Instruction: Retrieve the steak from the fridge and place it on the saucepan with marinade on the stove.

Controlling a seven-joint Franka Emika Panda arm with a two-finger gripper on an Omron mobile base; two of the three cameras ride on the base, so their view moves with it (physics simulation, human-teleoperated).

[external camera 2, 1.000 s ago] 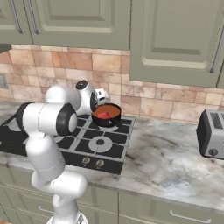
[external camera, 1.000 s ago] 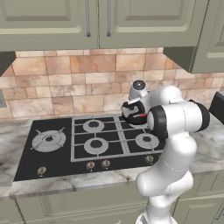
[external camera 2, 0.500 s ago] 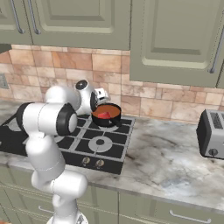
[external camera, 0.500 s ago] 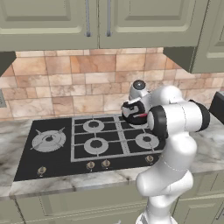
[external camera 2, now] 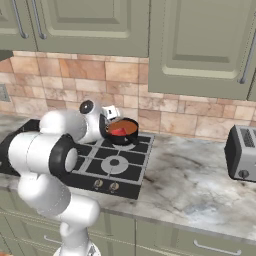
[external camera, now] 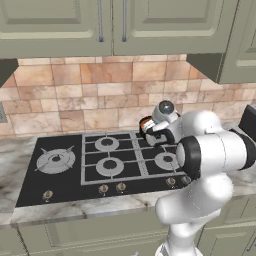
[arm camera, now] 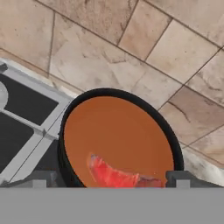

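Note:
The saucepan, small, round and dark, holds orange-brown marinade and sits on the back right burner of the black stove. The pink-red steak lies in the marinade at the pan's near side. My gripper hangs just above the pan, open, with a fingertip on either side of the steak and nothing between them. In the right base view the saucepan shows the steak inside, with the gripper at its left rim. The arm hides most of the saucepan in the left base view. The fridge is out of view.
A tiled wall rises right behind the pan and green cabinets hang overhead. A grey toaster stands on the marble counter to the right of the stove. The other burners carry nothing.

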